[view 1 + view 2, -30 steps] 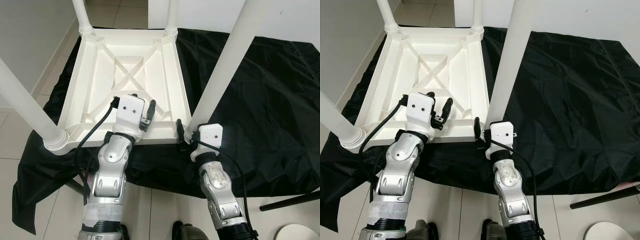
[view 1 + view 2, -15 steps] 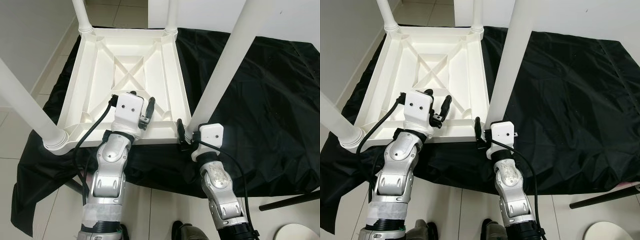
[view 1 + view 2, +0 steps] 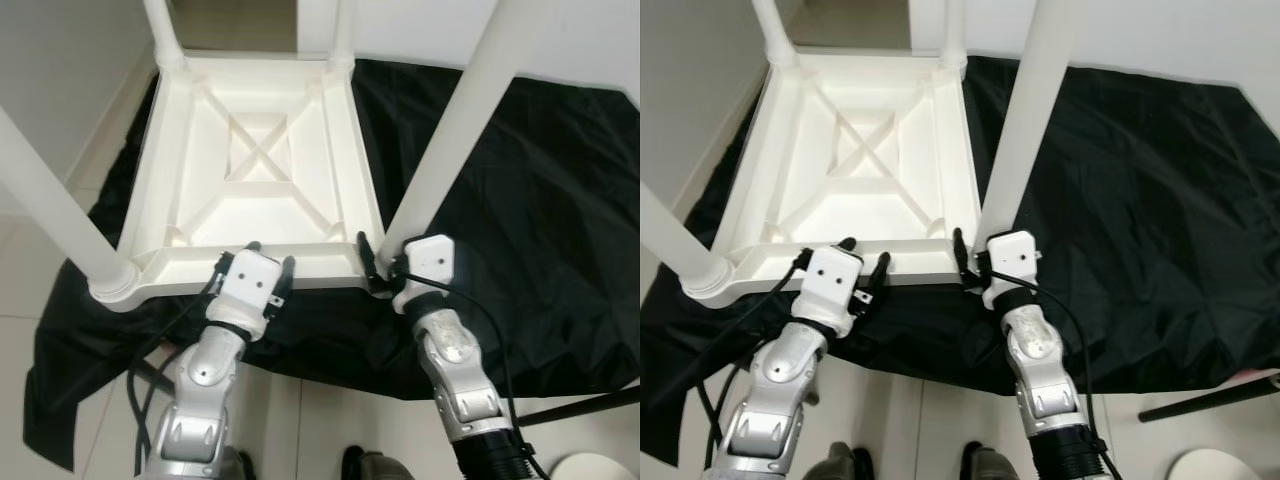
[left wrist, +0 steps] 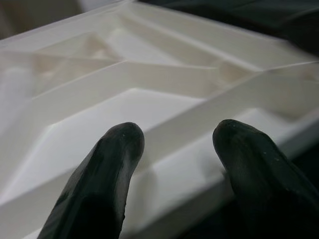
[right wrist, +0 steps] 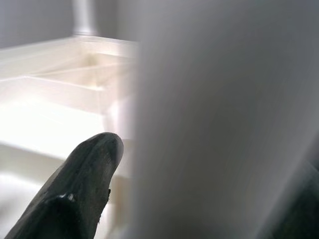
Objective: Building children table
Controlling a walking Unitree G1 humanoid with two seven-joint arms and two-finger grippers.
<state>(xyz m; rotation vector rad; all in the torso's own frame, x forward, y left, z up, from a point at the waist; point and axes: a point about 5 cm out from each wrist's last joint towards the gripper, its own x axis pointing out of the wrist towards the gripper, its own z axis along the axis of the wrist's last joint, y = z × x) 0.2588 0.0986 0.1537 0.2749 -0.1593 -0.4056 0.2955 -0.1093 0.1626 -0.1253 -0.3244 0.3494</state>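
Fitting the near-right leg (image 3: pixel 440 165) into the upturned tabletop (image 3: pixel 255 170), the right pincer (image 3: pixel 378 268) clasped it; the left pincer (image 3: pixel 268 270) hovered released at the rim, next needing to brace.

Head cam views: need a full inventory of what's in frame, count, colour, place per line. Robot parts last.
table top: 1, white, upside down on the cloth, ribbed underside up
table legs: 4, white, standing up from the corners
cloth: 1, black, spread on a work table under the table top
floor: light tiles, left and near side
dark rod: 1, black, on the floor at near right
round object: 1, white, near right corner, partly cut off
left gripper: 1, black fingers, open, at the table's near edge
right gripper: 1, black fingers, around the base of the near right leg
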